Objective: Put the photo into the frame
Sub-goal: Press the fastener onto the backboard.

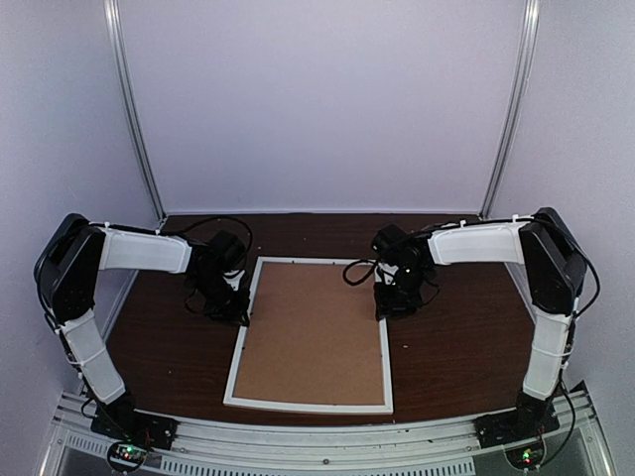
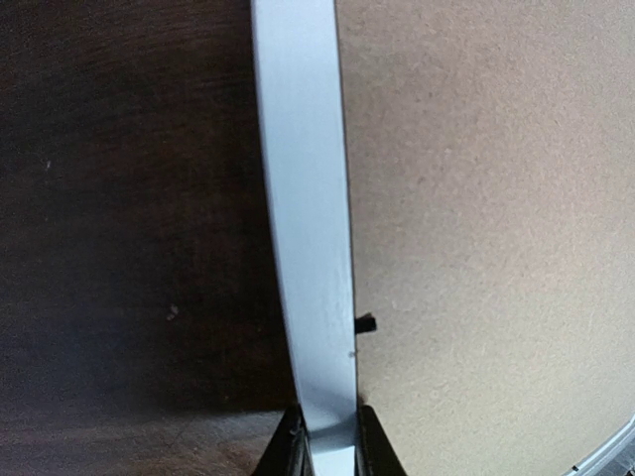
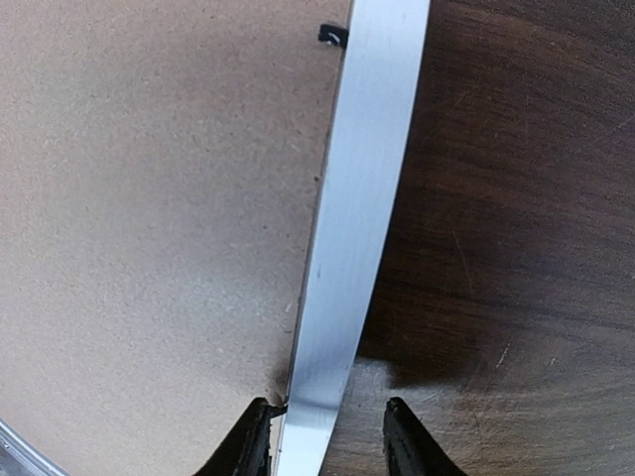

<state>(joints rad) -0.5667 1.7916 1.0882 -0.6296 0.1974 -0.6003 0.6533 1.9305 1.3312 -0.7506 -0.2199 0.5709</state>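
Left tool [image 2: 327,441] clamps the frame [image 2: 303,198]; right tool [image 3: 327,436] straddles its opposite rail, jaws apart.

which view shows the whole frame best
Top external: the whole frame shows, all four white edges around the brown backing. Left wrist shows only a strip of the frame on its left side; right wrist only a strip on its right.

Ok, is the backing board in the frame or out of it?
In: the brown backing board fills the white frame, edge to edge on every side.
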